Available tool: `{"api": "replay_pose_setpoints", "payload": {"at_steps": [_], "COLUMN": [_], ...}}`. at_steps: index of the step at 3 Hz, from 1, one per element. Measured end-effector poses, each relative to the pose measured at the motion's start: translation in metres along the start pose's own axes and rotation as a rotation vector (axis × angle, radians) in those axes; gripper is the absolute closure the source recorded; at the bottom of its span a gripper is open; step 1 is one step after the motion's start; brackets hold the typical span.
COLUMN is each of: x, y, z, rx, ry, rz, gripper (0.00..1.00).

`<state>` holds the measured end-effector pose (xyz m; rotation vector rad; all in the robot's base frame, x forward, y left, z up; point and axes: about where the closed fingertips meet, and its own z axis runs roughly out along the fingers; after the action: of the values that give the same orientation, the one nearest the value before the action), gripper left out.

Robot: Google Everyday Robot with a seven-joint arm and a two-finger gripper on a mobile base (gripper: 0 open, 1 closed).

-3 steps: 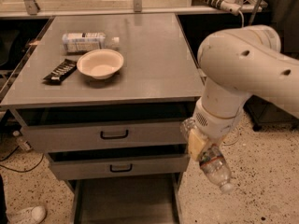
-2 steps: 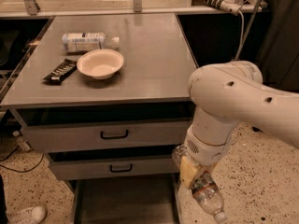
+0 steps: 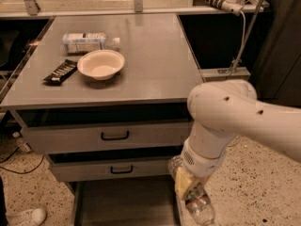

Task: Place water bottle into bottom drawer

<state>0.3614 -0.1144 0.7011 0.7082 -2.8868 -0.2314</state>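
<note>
The water bottle (image 3: pixel 200 206) is clear ribbed plastic and hangs tilted at the bottom right, at the right edge of the bottom drawer (image 3: pixel 124 201). My gripper (image 3: pixel 190 185) is at the end of the white arm, low beside the cabinet, and is shut on the water bottle near its upper part. The bottom drawer is pulled out, and its dark flat floor shows below the two grey-fronted drawers. The bottle's lower end runs out of the picture.
On the grey cabinet top (image 3: pixel 155 55) lie a white bowl (image 3: pixel 100 64), a bottle with a large white label (image 3: pixel 87 42) and a dark snack bar (image 3: pixel 60 71). Two grey drawers with black handles (image 3: pixel 114 136) sit above. A white shoe (image 3: pixel 26 217) is on the floor at left.
The arm has moved down and to the left with the bottle, bringing it from beside the cabinet to the right edge of the open bottom drawer.
</note>
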Motion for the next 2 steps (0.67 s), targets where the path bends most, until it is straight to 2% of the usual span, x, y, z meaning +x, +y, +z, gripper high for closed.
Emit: {"api": "replay_pose_setpoints", "payload": {"at_steps": [2], "x": [-0.032], "y": [0.017], "z": [0.128], "rx": [-0.221], "ry": [0.000], "rz": [0.130], "gripper": [1.00]}}
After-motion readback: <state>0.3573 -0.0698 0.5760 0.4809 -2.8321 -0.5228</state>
